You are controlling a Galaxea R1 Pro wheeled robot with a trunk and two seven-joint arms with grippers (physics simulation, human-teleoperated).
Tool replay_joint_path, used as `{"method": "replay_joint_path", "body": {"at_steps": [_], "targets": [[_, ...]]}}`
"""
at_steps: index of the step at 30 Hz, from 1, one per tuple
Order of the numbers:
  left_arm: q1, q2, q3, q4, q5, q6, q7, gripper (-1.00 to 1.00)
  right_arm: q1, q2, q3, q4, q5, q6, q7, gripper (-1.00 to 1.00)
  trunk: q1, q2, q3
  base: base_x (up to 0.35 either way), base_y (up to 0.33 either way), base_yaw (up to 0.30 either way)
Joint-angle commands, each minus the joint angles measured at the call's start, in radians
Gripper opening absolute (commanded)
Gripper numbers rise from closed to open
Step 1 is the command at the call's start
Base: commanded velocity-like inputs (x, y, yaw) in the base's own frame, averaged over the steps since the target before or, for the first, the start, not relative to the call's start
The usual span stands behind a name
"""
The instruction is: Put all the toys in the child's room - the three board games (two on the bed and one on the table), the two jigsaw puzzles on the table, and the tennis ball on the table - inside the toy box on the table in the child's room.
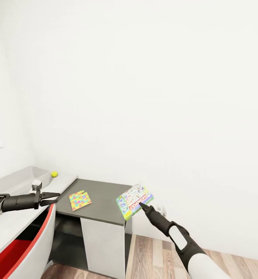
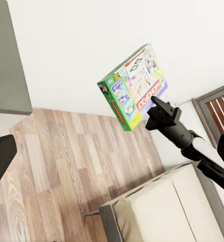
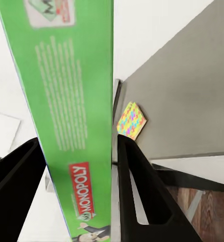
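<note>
My right gripper point(image 1: 143, 205) is shut on a green Monopoly board game point(image 1: 134, 200), holding it tilted in the air by the right end of the dark-grey table section point(image 1: 102, 211). The left wrist view shows that board game point(image 2: 132, 88) with the right gripper point(image 2: 160, 108) on its edge. In the right wrist view the board game point(image 3: 66, 101) sits between both fingers. One jigsaw puzzle point(image 1: 79, 200) lies on the dark section. The tennis ball point(image 1: 54, 174) rests beside the light-grey toy box point(image 1: 24, 178). My left gripper point(image 1: 56, 197) hovers open near the puzzle, holding nothing.
A red-and-white chair point(image 1: 28, 248) stands close under my left arm. A white cabinet door point(image 1: 104, 248) fronts the dark section, above wood-plank floor point(image 1: 152, 255). White wall backs the table. The beige bed point(image 2: 162, 212) appears in the left wrist view.
</note>
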Motion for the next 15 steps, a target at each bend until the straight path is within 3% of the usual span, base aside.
{"method": "replay_joint_path", "body": {"at_steps": [1,4,7,8,15], "targets": [[0.0,0.001,0.006,0.0,-0.009,0.01,-0.006,1.0,-0.001,0.001,0.021,-0.004,-0.01,0.016,0.001,-1.0,0.001,-0.001,0.0,0.174,0.0,0.0],[0.0,0.005,0.007,0.0,-0.009,0.01,-0.009,1.0,-0.006,0.001,0.061,-0.06,-0.01,0.11,-0.042,-1.0,0.001,-0.001,0.0,0.114,0.0,0.0],[0.0,0.009,0.008,0.0,-0.009,0.01,-0.009,1.0,-0.002,0.0,0.071,-0.281,-0.02,0.296,-0.202,-1.0,0.001,-0.001,0.0,0.0,0.003,0.0],[0.0,0.01,0.008,0.0,-0.009,0.011,-0.009,1.0,0.0,0.0,0.072,-0.327,-0.023,0.321,-0.232,-1.0,0.001,-0.001,0.0,-0.124,0.045,0.0],[0.0,0.01,0.008,0.0,-0.009,0.012,-0.009,1.0,0.0,-0.001,0.07,-0.411,-0.031,0.368,-0.277,-1.0,0.001,-0.001,0.0,-0.12,0.056,0.0]]}}
